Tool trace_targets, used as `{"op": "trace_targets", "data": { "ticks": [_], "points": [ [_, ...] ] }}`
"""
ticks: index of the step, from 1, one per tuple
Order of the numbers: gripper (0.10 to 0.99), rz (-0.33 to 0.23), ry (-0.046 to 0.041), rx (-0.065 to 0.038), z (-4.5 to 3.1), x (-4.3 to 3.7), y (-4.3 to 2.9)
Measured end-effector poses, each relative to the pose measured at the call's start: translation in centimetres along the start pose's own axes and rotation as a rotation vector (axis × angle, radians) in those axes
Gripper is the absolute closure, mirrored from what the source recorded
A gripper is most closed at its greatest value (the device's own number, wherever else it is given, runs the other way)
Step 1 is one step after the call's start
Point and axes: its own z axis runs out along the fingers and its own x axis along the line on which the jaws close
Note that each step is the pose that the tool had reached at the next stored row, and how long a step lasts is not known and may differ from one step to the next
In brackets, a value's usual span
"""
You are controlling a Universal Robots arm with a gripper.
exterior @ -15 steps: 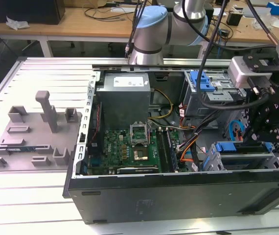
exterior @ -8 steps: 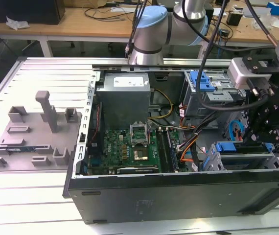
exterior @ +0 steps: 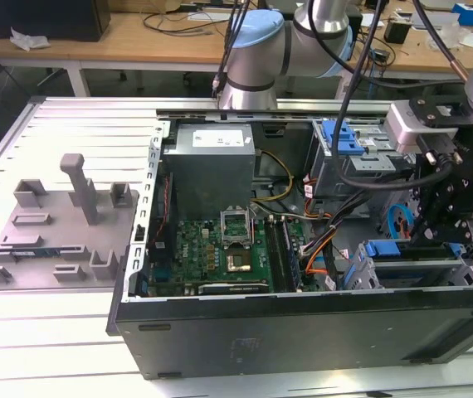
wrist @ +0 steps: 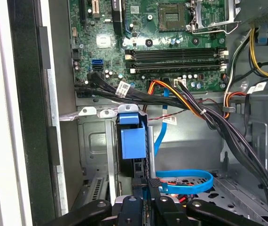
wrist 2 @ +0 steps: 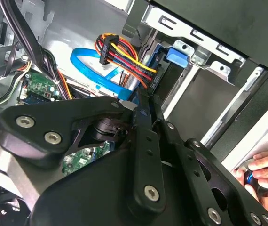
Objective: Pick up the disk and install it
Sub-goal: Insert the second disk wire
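Claw [wrist: 151, 184] closed, fingertips gripping the rear edge of the disk [wrist: 133, 141], seated upright in the drive cage [wrist: 94, 141] just ahead.

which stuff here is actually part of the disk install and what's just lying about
Job: disk, on edge in the drive cage; gripper right at it.
Lying about: grey fixture plate, motherboard, power supply, blue cable, a person's hand.

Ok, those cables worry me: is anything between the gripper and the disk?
Nothing visible. The gripper sits right at the disk in its metal cage; the blue cable loops off to one side.
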Motion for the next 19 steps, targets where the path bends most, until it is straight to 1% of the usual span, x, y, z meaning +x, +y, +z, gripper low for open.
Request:
{"op": "trace_targets", "data": {
  "ticks": [7,11,17,18,19],
  "points": [
    [0.925,-0.002,0.0,0.0,0.19,0.0,0.01],
    [0.925,-0.003,0.0002,0.0,0.47,0.01,0.03],
    [0.925,-0.003,-0.001,0.0,0.57,0.01,0.04],
    [0.914,-0.003,-0.001,0.0,0.57,0.01,0.04],
    [0.855,-0.003,-0.0006,0.0,0.55,0.01,0.04]
  ]
}}
